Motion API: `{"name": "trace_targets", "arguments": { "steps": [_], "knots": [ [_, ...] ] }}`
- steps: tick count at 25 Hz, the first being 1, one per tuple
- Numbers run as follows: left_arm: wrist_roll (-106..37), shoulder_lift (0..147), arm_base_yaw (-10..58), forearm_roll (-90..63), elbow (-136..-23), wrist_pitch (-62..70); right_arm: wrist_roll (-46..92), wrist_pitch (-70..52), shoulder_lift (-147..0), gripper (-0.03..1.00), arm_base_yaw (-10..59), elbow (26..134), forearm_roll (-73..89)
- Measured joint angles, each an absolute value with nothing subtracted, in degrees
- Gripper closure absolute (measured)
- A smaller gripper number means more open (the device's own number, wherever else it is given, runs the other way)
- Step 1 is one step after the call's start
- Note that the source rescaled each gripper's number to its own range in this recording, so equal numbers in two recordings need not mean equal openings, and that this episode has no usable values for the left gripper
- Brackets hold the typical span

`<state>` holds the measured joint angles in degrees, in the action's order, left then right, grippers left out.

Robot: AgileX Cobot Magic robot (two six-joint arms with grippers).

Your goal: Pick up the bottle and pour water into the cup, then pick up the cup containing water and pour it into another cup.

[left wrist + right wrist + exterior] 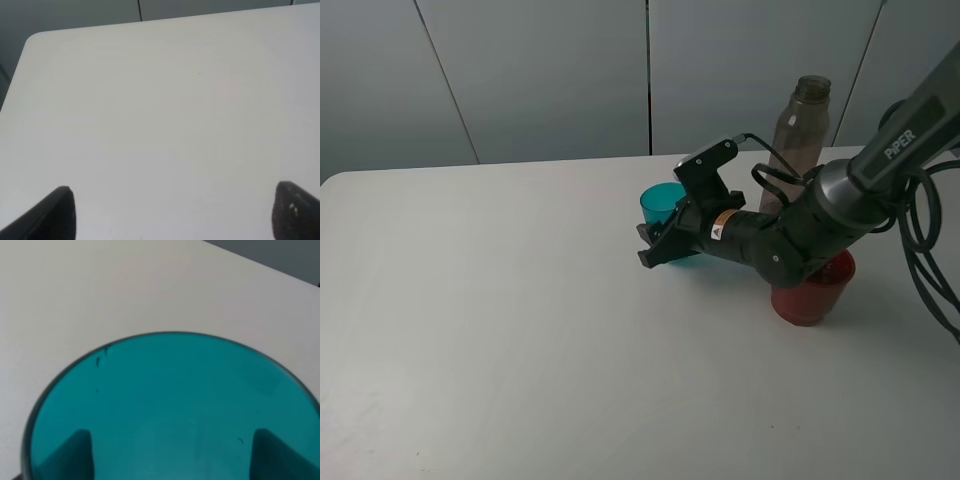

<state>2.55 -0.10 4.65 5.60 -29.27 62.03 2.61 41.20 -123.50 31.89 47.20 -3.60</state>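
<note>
The right tool [660, 246] is clamped narrowly on the small translucent teal plastic tumbler [665, 205], its fingers [75, 452] seen through the tumbler wall in the right wrist view. The tumbler sits on the white surface [500, 330], near the tall smoky grey-brown plastic bottle [800, 140]. The wider red plastic cup [812, 290] stands in front of the bottle, partly hidden by the arm. The left tool [172, 212] stands wide over bare surface, holding nothing.

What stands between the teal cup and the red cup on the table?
In the exterior high view, the right arm's black wrist crosses between the teal cup and the red cup; no other item shows there.
</note>
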Motion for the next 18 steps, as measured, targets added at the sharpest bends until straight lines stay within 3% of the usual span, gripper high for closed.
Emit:
{"name": "trace_targets", "arguments": {
  "steps": [1,2,4,5,6,12,18],
  "knots": [
    [2.55,-0.10,4.65,5.60,-29.27,62.03,2.61,41.20,-123.39,0.89,31.89,47.20,-3.60],
    [2.55,-0.10,4.65,5.60,-29.27,62.03,2.61,41.10,-123.06,0.73,31.89,47.20,-3.60],
    [2.55,-0.10,4.65,5.60,-29.27,62.03,2.61,41.09,-122.19,0.24,31.89,47.20,-3.60],
    [2.55,-0.10,4.65,5.60,-29.27,62.03,2.61,41.09,-121.58,0.09,31.89,47.20,-3.60],
    [2.55,-0.10,4.65,5.60,-29.27,62.03,2.61,41.09,-120.76,0.03,31.89,47.20,-3.60],
    [2.55,-0.10,4.65,5.60,-29.27,62.03,2.72,38.03,-115.10,-0.02,31.89,47.20,-3.60],
    [2.55,-0.10,4.65,5.60,-29.27,62.03,-2.29,23.72,-103.79,-0.03,31.89,47.10,-3.20]
  ]
}}
